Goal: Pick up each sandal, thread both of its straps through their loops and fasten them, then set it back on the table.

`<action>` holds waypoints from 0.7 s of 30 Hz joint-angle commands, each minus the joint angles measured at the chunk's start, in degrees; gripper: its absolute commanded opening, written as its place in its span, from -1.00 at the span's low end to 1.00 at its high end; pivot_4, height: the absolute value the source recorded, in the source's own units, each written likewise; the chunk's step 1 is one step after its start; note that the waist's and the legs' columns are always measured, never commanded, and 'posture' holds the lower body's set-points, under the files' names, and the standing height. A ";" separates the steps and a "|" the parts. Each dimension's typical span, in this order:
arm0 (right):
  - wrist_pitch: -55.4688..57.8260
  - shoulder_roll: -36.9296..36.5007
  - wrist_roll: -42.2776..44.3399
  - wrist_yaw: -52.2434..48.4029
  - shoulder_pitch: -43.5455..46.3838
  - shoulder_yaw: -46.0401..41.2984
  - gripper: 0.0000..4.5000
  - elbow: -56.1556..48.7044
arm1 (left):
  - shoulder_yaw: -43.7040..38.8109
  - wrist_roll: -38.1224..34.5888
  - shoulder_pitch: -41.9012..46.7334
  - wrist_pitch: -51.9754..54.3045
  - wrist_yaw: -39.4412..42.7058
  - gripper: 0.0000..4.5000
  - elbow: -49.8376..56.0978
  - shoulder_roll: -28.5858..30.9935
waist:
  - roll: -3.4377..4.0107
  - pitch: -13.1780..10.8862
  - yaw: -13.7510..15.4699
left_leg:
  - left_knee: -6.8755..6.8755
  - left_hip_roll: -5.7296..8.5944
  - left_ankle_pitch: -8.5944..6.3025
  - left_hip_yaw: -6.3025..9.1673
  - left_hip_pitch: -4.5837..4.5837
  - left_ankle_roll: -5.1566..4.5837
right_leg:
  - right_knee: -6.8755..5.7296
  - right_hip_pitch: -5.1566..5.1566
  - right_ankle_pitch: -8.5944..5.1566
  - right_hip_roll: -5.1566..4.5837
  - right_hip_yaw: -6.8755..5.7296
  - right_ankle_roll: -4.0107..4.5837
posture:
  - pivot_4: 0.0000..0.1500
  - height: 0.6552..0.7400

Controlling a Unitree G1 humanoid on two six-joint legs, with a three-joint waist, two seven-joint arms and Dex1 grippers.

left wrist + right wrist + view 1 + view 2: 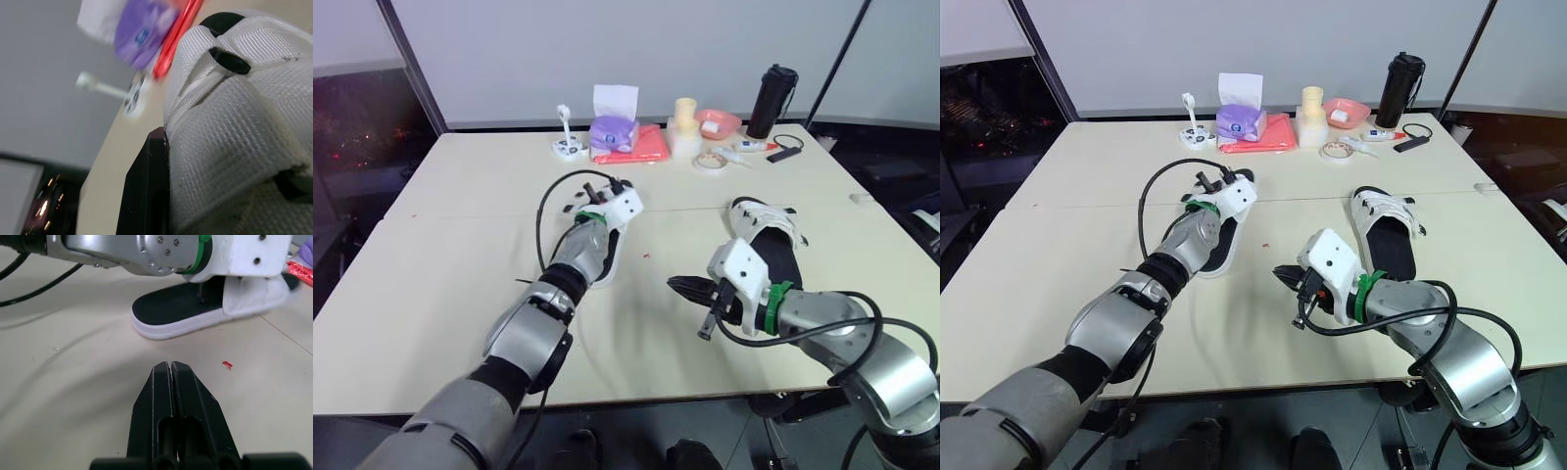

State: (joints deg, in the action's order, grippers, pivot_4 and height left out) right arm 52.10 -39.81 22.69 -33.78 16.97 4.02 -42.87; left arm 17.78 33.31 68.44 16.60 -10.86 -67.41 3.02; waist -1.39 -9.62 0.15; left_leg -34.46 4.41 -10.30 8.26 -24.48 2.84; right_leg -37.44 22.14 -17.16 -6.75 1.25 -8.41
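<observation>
Sandals: two, both soles-down on the cream table, well apart, one toward each arm. Nearest: right gripper, clenched, black fingers pressed flat together, nothing held. Well above bare tabletop in the gap between the sandals, touching neither. Aimed toward the left sandal, whose long side faces it across a stretch of table. Small red speck on the surface in between. Right sandal just beyond the right wrist, black insole up, white straps at its far end.

Slightly farther: left gripper down on the front half of the left sandal, right against the white woven strap. Black loop visible on that strap. Clamped on the strap. Black cable arcing beside the left wrist.

Far edge of table, well away from both sandals: white stand, purple tissue box, red cloth, cream roll, tape ring, pink bowl, black bottle.
</observation>
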 commanded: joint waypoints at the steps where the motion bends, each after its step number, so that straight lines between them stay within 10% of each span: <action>1: -1.16 -0.15 -0.55 0.58 0.59 0.10 -1.00 -0.56 | 0.84 0.34 2.45 3.49 -3.14 -0.99 -1.52 -0.99 | 0.00 0.00 -0.21 | 0.07 0.00 0.00 -0.01 0.00 0.00 | 0.00 0.04 0.00 0.00 0.01 0.00 | 1.00 1.00; 21: -1.22 -0.33 -1.71 1.03 -0.03 1.37 -1.00 -0.75 | 1.76 -2.00 6.78 6.58 -7.24 -0.99 -7.95 -5.09 | -0.01 0.00 -0.65 | 0.19 0.03 0.00 -0.05 -0.02 0.02 | 0.04 0.10 -0.01 -0.06 0.03 -0.01 | 1.00 1.00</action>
State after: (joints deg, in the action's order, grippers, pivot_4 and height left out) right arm 52.03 -39.80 21.10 -32.83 16.71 5.58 -42.52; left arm 18.57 30.80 73.16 23.64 -17.93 -76.01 -1.22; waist -1.39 -9.62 -0.49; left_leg -34.27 4.44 -10.30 8.21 -24.50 2.85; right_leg -37.40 22.25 -17.17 -6.80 1.28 -8.42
